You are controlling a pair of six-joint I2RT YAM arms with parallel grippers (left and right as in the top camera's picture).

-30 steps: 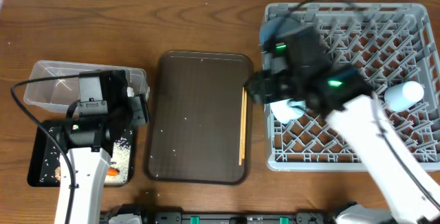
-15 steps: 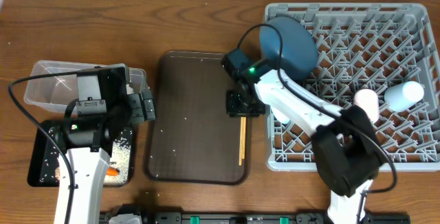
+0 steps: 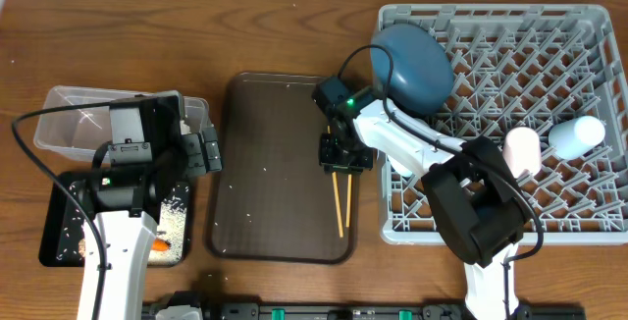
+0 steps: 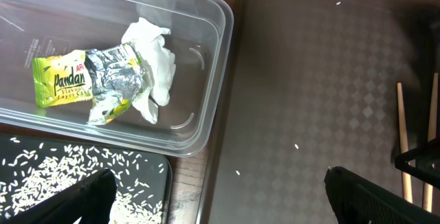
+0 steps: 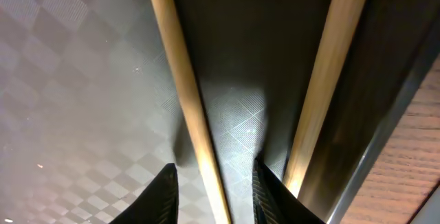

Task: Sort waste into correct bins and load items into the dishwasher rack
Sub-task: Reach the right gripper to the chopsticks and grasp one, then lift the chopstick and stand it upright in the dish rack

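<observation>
Right gripper (image 5: 213, 174) straddles one chopstick (image 5: 184, 80) on tray (image 5: 69, 80); second chopstick (image 5: 330, 66) just outside.

Your left arm (image 3: 113, 251) rises from the near edge with its wrist turned toward the middle, and the left gripper (image 3: 206, 153) has its jaws spread wide, the fingers (image 4: 75, 200) far apart in the wrist view. Your right arm (image 3: 407, 148) folds at the elbow and stretches leftward. The right gripper (image 3: 343, 156) points straight down, jaws drawn in to a narrow gap.
</observation>
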